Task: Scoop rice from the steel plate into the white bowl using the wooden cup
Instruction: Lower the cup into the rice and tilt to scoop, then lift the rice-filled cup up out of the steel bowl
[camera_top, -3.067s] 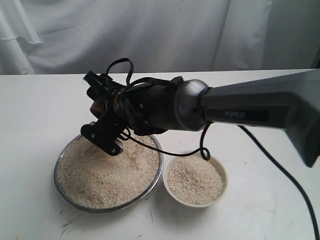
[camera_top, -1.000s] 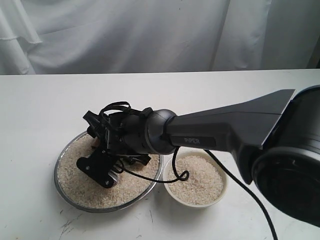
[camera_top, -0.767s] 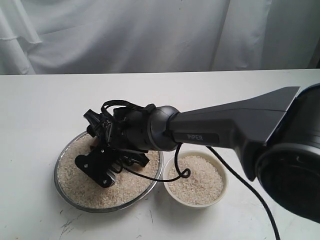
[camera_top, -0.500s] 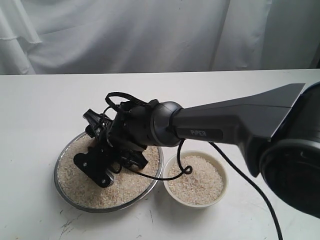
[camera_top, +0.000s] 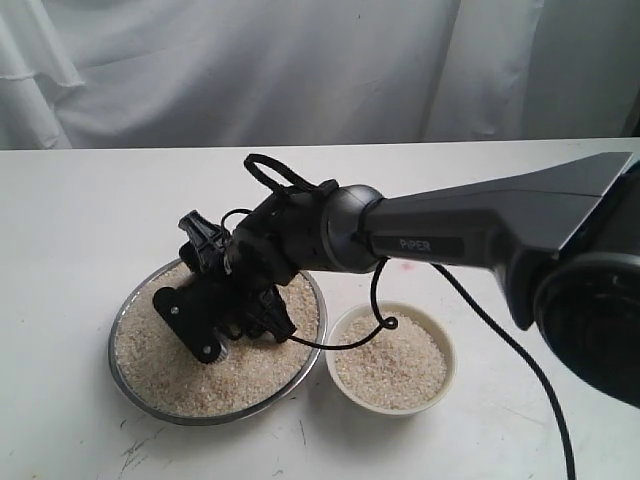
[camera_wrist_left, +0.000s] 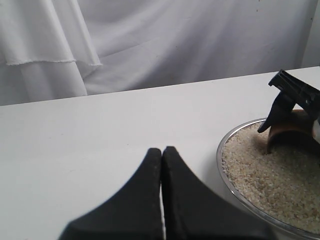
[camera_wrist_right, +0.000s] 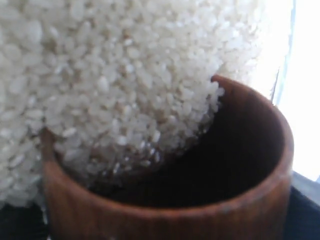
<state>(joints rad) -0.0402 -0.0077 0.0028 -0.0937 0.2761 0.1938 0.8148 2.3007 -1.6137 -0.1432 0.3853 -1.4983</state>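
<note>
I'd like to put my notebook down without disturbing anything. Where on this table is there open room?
The table is bare behind the steel plate up to the curtain, and along its far left. Avoid the front middle: plate and white bowl sit nearly touching there, with the right arm and its cable crossing above.

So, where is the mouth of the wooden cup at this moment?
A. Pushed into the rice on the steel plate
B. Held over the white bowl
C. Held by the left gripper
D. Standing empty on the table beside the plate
A: in the right wrist view the wooden cup has its rim against the rice, grains spilling into it, and the exterior view shows the right gripper down on the steel plate.
</note>
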